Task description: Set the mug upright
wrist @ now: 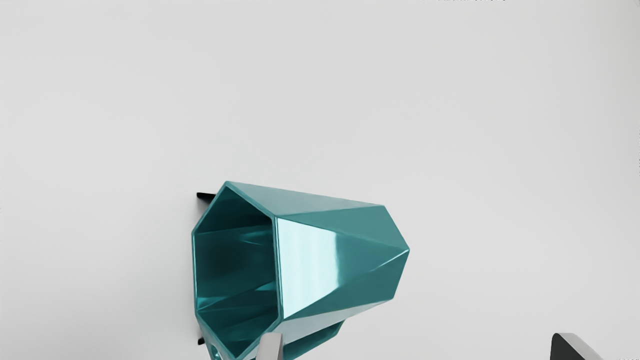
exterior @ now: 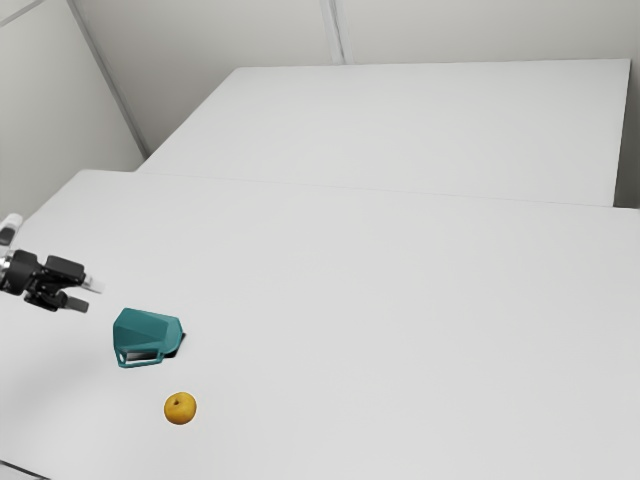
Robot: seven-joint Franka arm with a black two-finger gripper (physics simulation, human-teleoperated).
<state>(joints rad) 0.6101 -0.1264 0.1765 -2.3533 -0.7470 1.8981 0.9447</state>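
Teal mug (exterior: 150,328) lies on its side on the bench (exterior: 380,320), handle towards the orange (exterior: 180,408); the hand (exterior: 87,296) hangs nearby, released, its fingers wide apart.

Exterior view: camera stands well back from mug (exterior: 148,330), raised above it. Lens faces obliquely down across table (exterior: 400,300), toward wall (exterior: 220,35) beyond mug. Wrist view: camera rides on gripper (exterior: 86,296), above mug and much nearer to it. Lens faces down at table, taking in mug's mouth and flank. Shared coverage: mug and tabletop around it.
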